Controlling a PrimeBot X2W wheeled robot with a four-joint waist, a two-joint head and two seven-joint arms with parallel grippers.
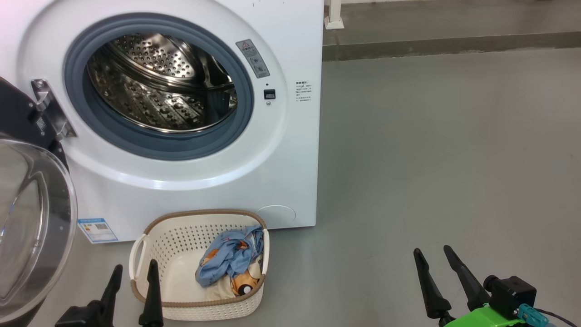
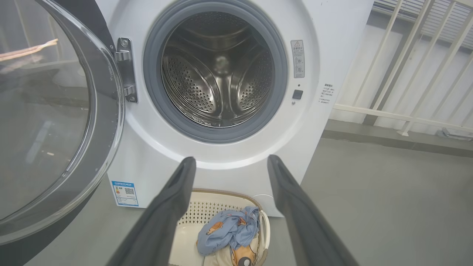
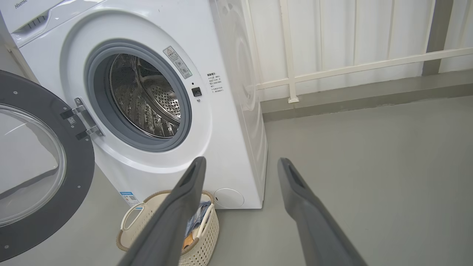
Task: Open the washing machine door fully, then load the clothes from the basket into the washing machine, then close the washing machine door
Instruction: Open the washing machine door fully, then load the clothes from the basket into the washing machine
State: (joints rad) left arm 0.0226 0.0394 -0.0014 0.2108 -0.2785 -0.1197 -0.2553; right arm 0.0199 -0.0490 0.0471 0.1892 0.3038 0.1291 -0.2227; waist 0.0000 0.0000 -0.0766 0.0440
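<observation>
- The left pincer (image 1: 135,265) stands wide and empty, its fingers at the near-left rim of the basket (image 1: 199,212).
- The clothes (image 1: 231,259) lie bunched in the basket's right end, ahead and to the right of this pincer, with the blue garment on top of the cream one. Neither is loaded.
- The right pincer (image 1: 432,250) is also wide and empty, well off to the right over bare floor (image 1: 431,159).
- The washing machine door (image 1: 27,227) hangs swung out just left of the left pincer, so the opening step looks done.
- Beyond the basket, the washing machine (image 1: 290,159) shows a bare drum (image 1: 159,86). Loading and closing remain.
- Judged hazards: the basket's white loop handle (image 1: 265,247) touches the clothes, and the door sits close to the left arm's lifting path.
</observation>
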